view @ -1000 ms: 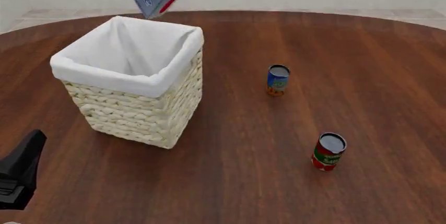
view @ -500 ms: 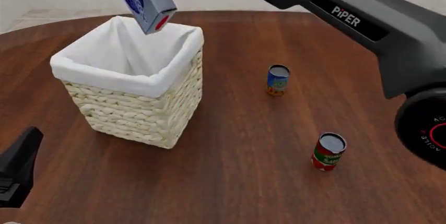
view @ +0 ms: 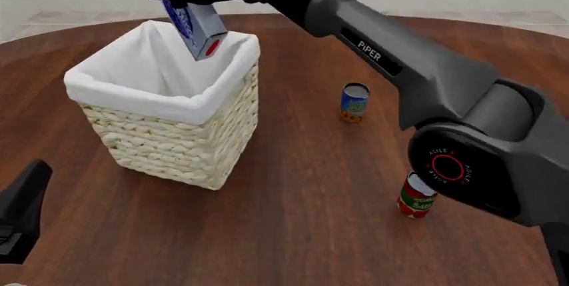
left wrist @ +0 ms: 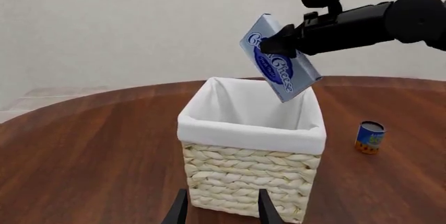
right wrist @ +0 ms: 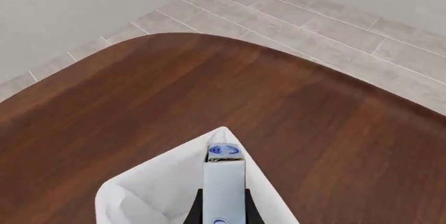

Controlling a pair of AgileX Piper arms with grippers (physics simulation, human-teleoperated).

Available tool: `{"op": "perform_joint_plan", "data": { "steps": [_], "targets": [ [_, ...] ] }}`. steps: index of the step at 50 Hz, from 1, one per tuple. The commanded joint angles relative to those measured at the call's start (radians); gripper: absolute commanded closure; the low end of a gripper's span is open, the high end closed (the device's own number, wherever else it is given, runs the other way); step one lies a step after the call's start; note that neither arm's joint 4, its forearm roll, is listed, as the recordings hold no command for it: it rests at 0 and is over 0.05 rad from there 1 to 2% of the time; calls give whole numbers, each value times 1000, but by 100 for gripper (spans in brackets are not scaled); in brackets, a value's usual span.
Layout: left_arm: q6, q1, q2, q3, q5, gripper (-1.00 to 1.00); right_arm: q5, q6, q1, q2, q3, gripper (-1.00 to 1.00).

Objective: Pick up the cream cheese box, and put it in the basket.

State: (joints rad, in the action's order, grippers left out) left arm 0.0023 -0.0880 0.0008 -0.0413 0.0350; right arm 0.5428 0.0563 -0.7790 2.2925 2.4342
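Simulated bare room, no real setting: flat rendered textures are seen on a round wooden table (view: 294, 233), plain pale walls (left wrist: 139, 25), grey tiled floor (right wrist: 335, 31).

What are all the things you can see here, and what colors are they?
cream cheese box: one, silver-blue with dark blue logos and a red mark, tilted above the basket's opening, held by the right claw.
basket: one, cream wicker with white liner, on the table's left side.
blue can: one, blue, right of the basket.
red can: one, red, nearer the camera, partly behind the right arm.
table: one, dark brown wood.
right claw: black, gripping the box.
left claw: black, low near the basket, holding nothing.
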Motion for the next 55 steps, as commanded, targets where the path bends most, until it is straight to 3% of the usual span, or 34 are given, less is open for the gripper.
{"op": "perform_joint_plan", "data": {
  "steps": [1, 16, 21, 49, 55],
  "targets": [
    [-1, 0, 0, -7, 2, -100, 40, 34, -18, 66, 104, 100],
    [-6, 3, 0, -12, 7, -100, 97, 36, -60, 132, 215, 100],
    [-7, 3, 0, -12, 6, -100, 85, 31, -67, 133, 199, 100],
    [-9, 3, 0, -8, 0, -100, -74, 26, -77, 70, -58, 100],
    [-7, 0, 0, -4, -3, -100, -75, 19, -93, 68, -68, 100]
  ]
}}
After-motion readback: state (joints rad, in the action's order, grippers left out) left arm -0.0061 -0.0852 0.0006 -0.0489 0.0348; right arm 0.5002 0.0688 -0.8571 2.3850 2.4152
